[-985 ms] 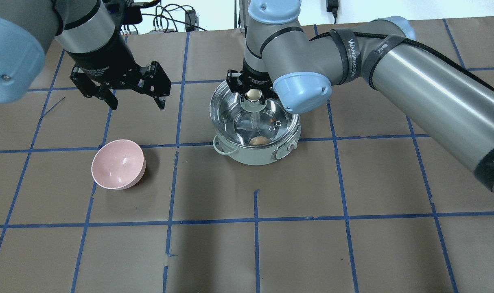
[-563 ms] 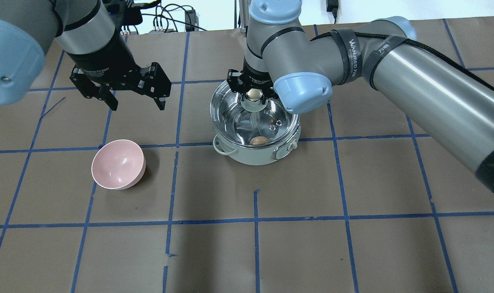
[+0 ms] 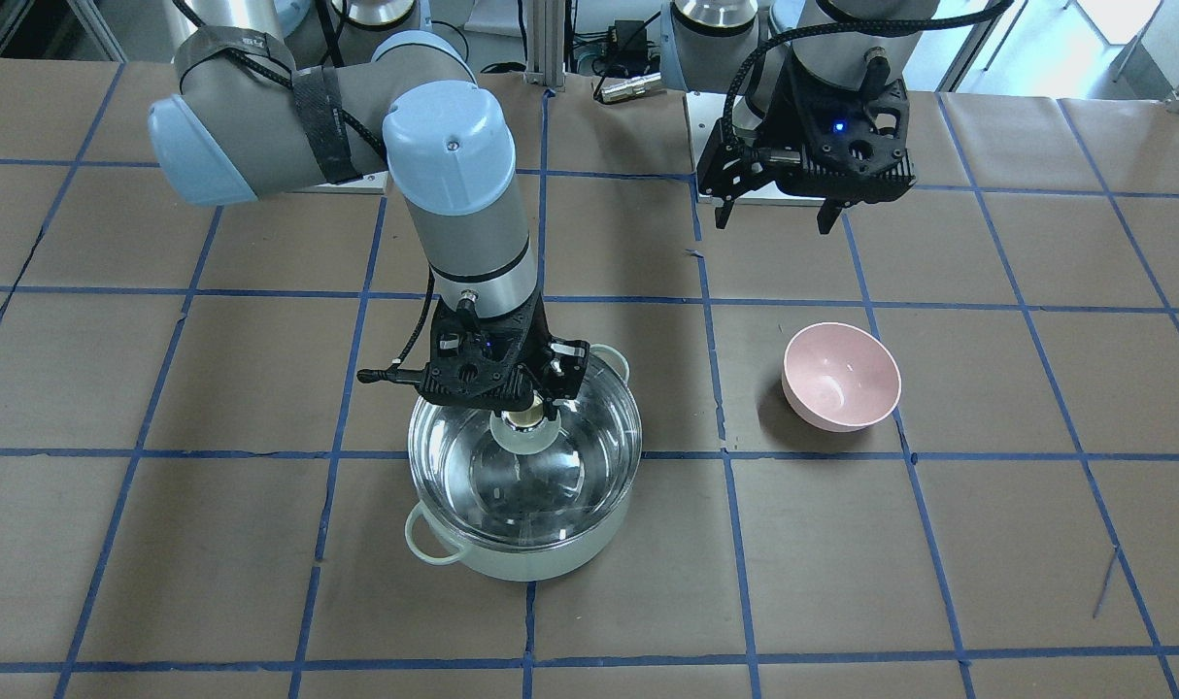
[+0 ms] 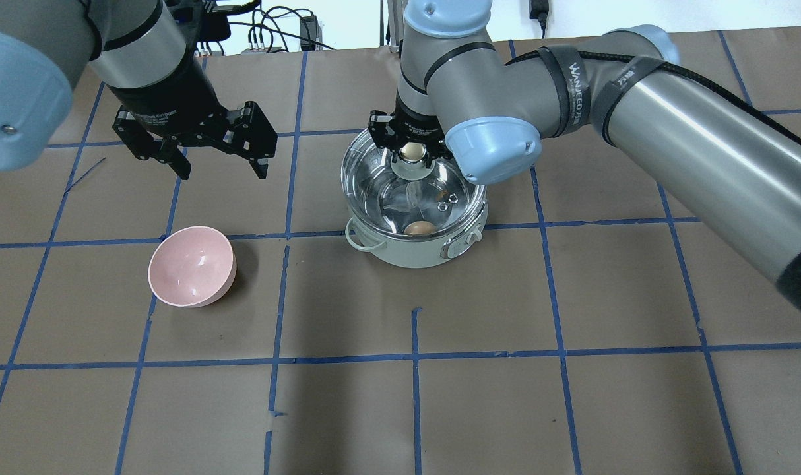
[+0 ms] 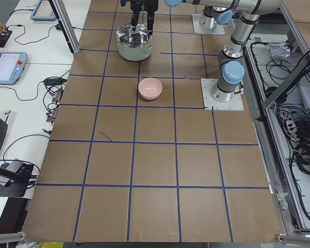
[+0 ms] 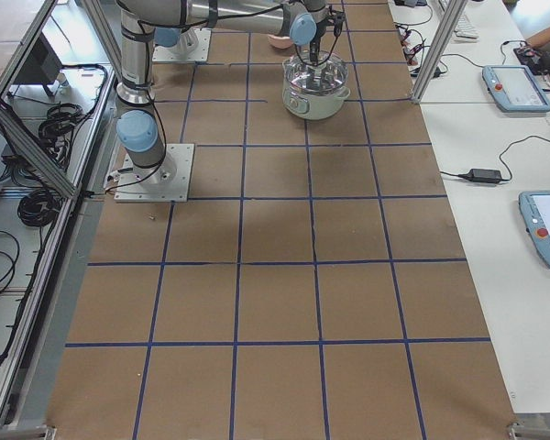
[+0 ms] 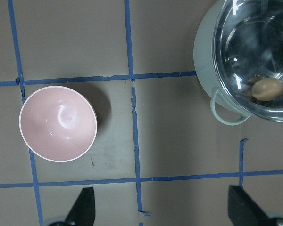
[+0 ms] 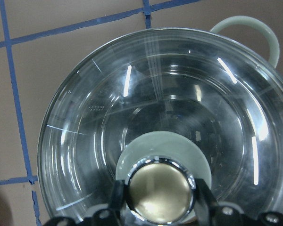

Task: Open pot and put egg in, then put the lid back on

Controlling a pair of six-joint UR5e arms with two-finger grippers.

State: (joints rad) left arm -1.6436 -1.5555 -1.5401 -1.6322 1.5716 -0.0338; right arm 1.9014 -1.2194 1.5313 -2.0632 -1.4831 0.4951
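The mint-green pot [image 4: 414, 254] stands mid-table with the tan egg [image 4: 420, 228] inside, against its near wall. The egg also shows through the glass in the left wrist view [image 7: 267, 88]. My right gripper [image 4: 411, 153] is shut on the beige-gold knob [image 8: 158, 197] of the clear glass lid [image 4: 374, 178], which it holds over the pot's mouth. I cannot tell whether the lid rests on the rim. My left gripper [image 4: 224, 173] is open and empty, in the air left of the pot.
A pink bowl [image 4: 192, 266] sits empty on the table left of the pot, below my left gripper. The brown table has a grid of blue tape lines. Cables lie past the far edge.
My right arm's elbow has shifted slightly to the right. The lid and knob have hardly moved. My left arm has not moved.
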